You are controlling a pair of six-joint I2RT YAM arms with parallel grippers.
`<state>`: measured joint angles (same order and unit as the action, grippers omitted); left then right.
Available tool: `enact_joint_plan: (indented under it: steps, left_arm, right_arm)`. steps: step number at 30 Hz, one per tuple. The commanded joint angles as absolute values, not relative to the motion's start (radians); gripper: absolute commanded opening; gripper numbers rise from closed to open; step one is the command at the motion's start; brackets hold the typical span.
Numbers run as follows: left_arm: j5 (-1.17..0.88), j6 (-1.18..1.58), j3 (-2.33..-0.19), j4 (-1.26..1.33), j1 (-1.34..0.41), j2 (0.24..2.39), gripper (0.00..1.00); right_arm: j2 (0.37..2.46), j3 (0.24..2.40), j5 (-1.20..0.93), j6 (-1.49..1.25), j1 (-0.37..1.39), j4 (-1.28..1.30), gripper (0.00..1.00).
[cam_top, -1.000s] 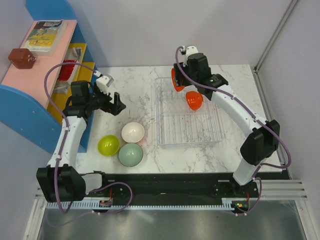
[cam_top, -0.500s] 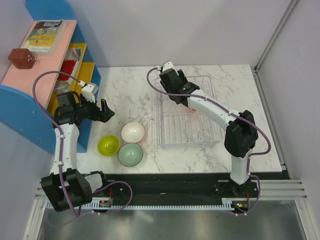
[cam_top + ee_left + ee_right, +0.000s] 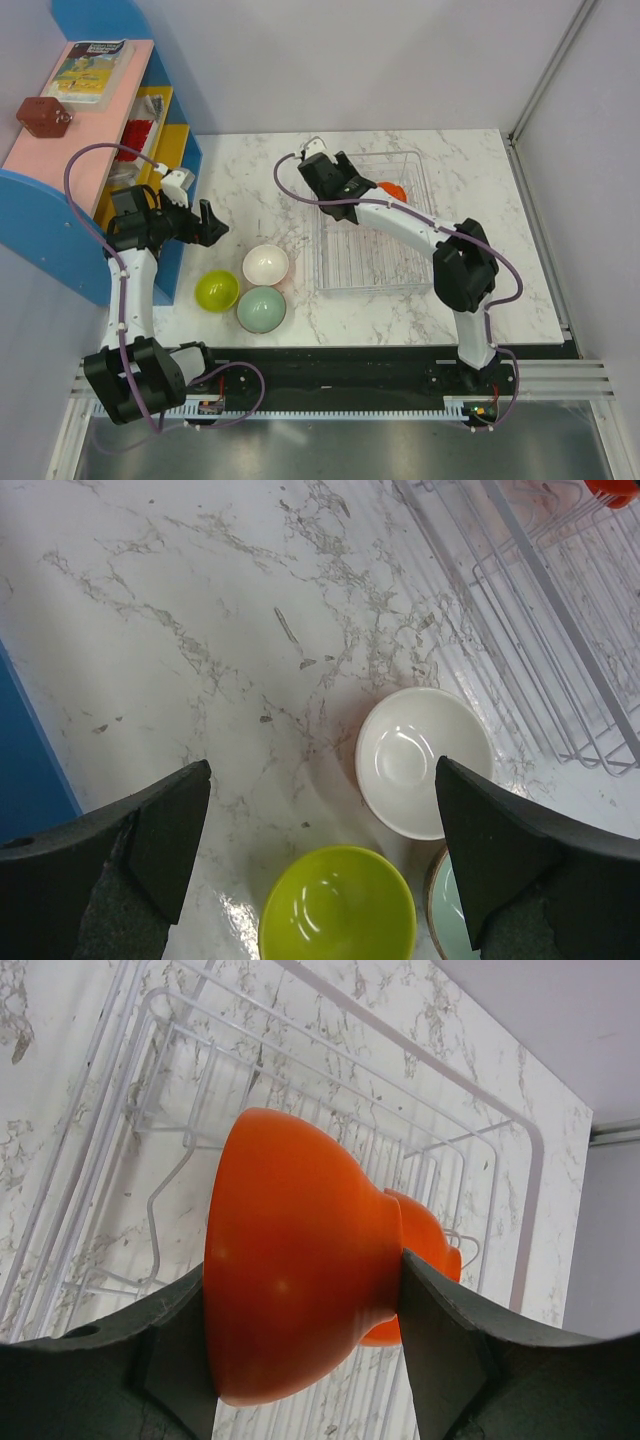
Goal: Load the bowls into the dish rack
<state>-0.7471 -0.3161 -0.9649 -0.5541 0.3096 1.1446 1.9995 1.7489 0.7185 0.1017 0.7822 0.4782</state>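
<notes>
Change since earlier frame: right arm has come down over the rack's far left corner; left arm has drawn back toward the shelf unit.

Right hand: closed on a red-orange bowl, one finger on each side, bowl tipped on its side above the dish rack. Seen from above, the hand sits over the rack's far left corner.

Second red-orange bowl: just behind the held one, within the far end of the rack.

Left hand: fingers spread wide, holding nothing, above the marble surface, near the shelf unit.

Bowls on the surface, left of the rack, clustered close together:
- white-inside bowl, nearest the rack;
- lime-yellow bowl;
- grey-green bowl, nearest the arm bases.
</notes>
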Motion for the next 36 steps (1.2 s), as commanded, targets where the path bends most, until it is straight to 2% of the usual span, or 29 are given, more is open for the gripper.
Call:
enact_joint_plan:
  steps: [1, 23, 24, 26, 27, 29, 30, 32, 33, 35, 36]
  left_arm:
    - [-0.796, -0.342, -0.957, -0.555, 0.33, 1.115, 1.0]
    - [-0.839, -0.348, -0.943, -0.558, 0.353, 1.103, 1.0]
    - [-0.842, -0.35, -0.945, -0.56, 0.353, 1.101, 1.0]
    - [-0.842, -0.35, -0.945, -0.558, 0.354, 1.101, 1.0]
    - [-0.845, -0.35, -0.945, -0.56, 0.356, 1.104, 1.0]
    - [-0.845, -0.348, -0.946, -0.558, 0.356, 1.103, 1.0]
    - [-0.845, -0.35, -0.946, -0.558, 0.356, 1.103, 1.0]
    - [-0.845, -0.35, -0.945, -0.561, 0.357, 1.103, 1.0]
    - [-0.845, -0.351, -0.945, -0.563, 0.359, 1.103, 1.0]
    - [-0.845, -0.353, -0.946, -0.561, 0.36, 1.101, 1.0]
    - [-0.848, -0.351, -0.946, -0.564, 0.362, 1.098, 1.0]
  right_arm:
    - [2.025, 1.787, 0.735, 0.092, 0.793, 0.449, 0.0]
    - [2.177, 1.882, 0.738, 0.04, 0.833, 0.5, 0.0]
    - [2.18, 1.884, 0.739, 0.041, 0.833, 0.502, 0.03]
    - [2.183, 1.884, 0.73, 0.044, 0.839, 0.509, 0.14]
    - [2.186, 1.884, 0.727, 0.048, 0.842, 0.512, 0.27]
    - [2.191, 1.884, 0.718, 0.055, 0.851, 0.52, 0.43]
    - [2.191, 1.884, 0.716, 0.063, 0.854, 0.522, 0.6]
    - [2.194, 1.885, 0.722, 0.071, 0.865, 0.526, 0.73]
    - [2.194, 1.887, 0.724, 0.077, 0.865, 0.529, 0.83]
    - [2.194, 1.891, 0.722, 0.084, 0.87, 0.534, 0.96]
    - [2.195, 1.894, 0.729, 0.087, 0.868, 0.534, 0.98]
